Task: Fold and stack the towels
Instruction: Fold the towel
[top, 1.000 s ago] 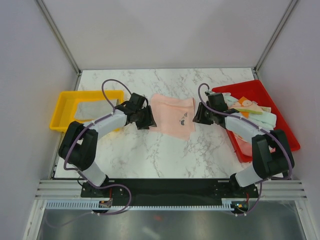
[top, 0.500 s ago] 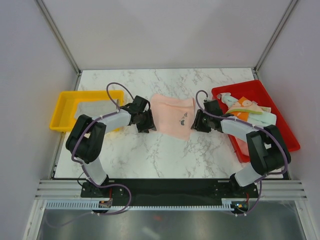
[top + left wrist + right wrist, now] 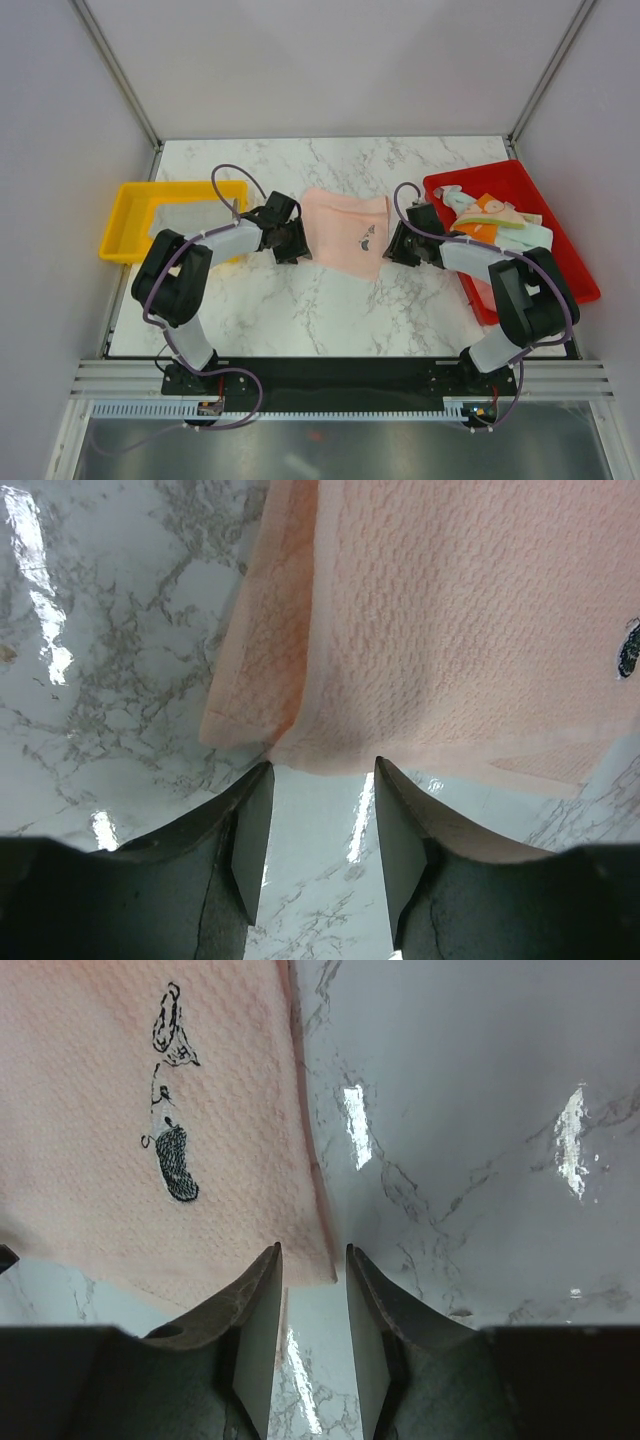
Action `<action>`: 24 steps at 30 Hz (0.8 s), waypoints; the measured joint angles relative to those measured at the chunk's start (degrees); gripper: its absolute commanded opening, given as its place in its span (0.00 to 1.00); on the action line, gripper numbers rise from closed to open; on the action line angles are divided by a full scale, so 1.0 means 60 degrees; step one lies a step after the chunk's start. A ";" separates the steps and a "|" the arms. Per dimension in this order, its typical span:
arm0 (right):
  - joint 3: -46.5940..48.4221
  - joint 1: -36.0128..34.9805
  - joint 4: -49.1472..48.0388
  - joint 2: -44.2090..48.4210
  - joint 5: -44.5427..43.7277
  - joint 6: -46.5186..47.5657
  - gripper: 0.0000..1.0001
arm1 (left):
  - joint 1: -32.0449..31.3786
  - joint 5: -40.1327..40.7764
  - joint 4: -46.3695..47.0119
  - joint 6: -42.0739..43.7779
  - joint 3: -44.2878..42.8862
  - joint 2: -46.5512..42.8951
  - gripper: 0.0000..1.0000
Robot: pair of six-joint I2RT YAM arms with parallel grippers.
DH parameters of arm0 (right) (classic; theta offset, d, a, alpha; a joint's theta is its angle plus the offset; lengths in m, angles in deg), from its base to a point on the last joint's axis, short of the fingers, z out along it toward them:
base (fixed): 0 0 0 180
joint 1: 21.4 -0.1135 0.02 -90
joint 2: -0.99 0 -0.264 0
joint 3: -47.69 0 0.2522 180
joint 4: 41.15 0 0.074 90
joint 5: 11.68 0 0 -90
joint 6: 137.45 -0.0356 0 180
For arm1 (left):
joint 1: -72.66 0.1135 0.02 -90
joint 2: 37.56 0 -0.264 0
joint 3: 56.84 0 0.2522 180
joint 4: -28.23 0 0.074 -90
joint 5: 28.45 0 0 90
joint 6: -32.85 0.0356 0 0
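Tabletop [image 3: 330, 310] of veined white marble, pale grey walls [image 3: 330, 60], pink towel [image 3: 345, 230] centred

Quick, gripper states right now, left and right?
Left gripper: open, empty, at the edge of the pink towel.
Right gripper: open, narrower gap, towel corner at its tips, not clamped.

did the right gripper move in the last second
Yes. The right gripper shifted slightly down in the top view, to a corner of the pale pink cloth towel.
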 measured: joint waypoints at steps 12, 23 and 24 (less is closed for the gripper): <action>-0.0087 -0.0015 -0.0153 0.0000 -0.0007 -0.0178 0.36 | -0.0044 0.0412 0.0098 -0.0073 0.0069 -0.0091 0.57; -0.0193 -0.0015 -0.0350 0.0000 0.0000 -0.0178 0.19 | -0.0015 0.0499 0.0106 -0.0091 0.0157 -0.0066 0.21; -0.0211 -0.0015 -0.0361 0.0000 0.0007 -0.0168 0.13 | -0.0004 0.0492 0.0098 -0.0098 0.0164 -0.0051 0.14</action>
